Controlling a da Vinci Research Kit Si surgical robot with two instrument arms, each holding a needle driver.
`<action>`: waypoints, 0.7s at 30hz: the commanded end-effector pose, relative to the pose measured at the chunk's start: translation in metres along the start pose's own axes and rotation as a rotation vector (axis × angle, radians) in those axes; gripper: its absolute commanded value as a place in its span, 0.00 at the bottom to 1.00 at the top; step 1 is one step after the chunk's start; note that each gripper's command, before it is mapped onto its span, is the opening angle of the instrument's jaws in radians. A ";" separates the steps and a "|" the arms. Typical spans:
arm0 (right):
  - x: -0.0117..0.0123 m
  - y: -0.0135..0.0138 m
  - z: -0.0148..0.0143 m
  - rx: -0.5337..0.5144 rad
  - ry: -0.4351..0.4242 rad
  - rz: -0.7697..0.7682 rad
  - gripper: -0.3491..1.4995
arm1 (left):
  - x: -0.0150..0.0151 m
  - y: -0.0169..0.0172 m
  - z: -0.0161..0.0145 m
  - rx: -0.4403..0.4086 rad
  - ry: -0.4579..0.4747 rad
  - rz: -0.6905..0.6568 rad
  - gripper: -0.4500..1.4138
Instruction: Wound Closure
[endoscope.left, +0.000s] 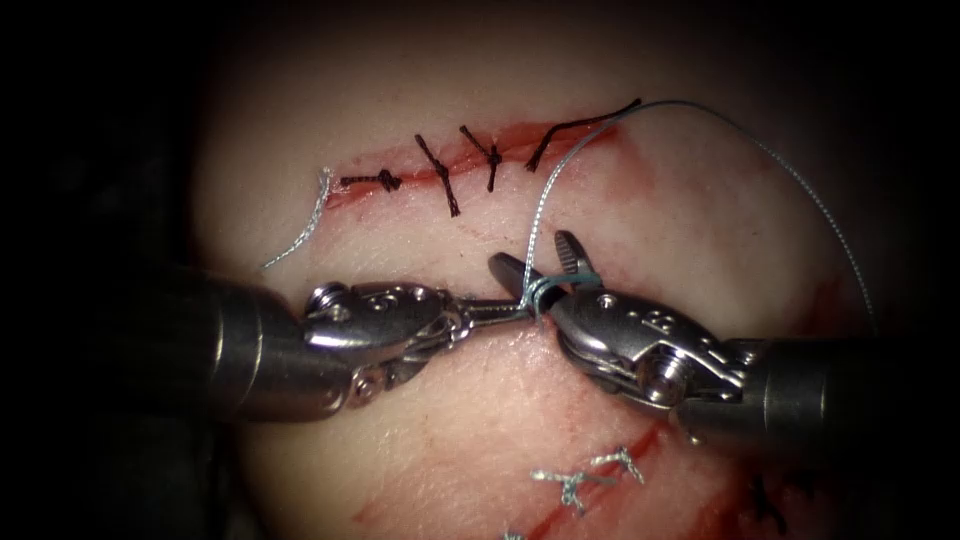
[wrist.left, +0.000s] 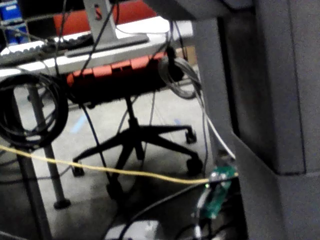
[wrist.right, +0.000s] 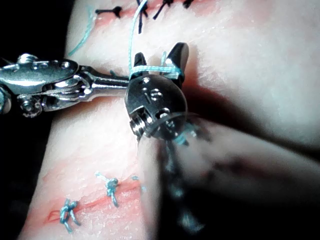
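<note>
On the pale tissue (endoscope.left: 680, 210) the upper cut (endoscope.left: 470, 160) carries several dark stitches (endoscope.left: 437, 175). Light thread (endoscope.left: 545, 200) passes over the cut's right end down to the tools and is looped around my right tool (endoscope.left: 530, 250), whose jaws stand open below the cut. The same strand (endoscope.left: 800, 180) arcs out to the right. My left tool (endoscope.left: 525, 305) comes in from the left, its slim jaws shut on the thread at the loop (endoscope.left: 548, 287). The right wrist view has the same loop (wrist.right: 150, 69) across my right tool (wrist.right: 160, 52), with the left tool (wrist.right: 120, 84) touching it.
A short cut end of light thread (endoscope.left: 300, 225) lies at the cut's left end. A second red cut with light knotted stitches (endoscope.left: 585, 480) runs below the tools, also seen from the right wrist as stitches (wrist.right: 110, 187). Red fluid streaks the tissue at right (endoscope.left: 830, 290).
</note>
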 end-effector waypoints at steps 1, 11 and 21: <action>-0.0002 -0.0007 0.0006 0.000 -0.002 0.004 0.54 | -0.0003 -0.0001 0.0007 -0.004 -0.005 0.000 0.00; -0.0009 -0.0008 0.0007 0.003 -0.052 0.013 0.52 | -0.0004 0.0001 0.0008 -0.014 -0.015 -0.023 0.00; -0.0009 -0.0013 0.0006 0.021 -0.062 0.014 0.00 | -0.0004 0.0001 0.0008 -0.018 -0.019 -0.025 0.00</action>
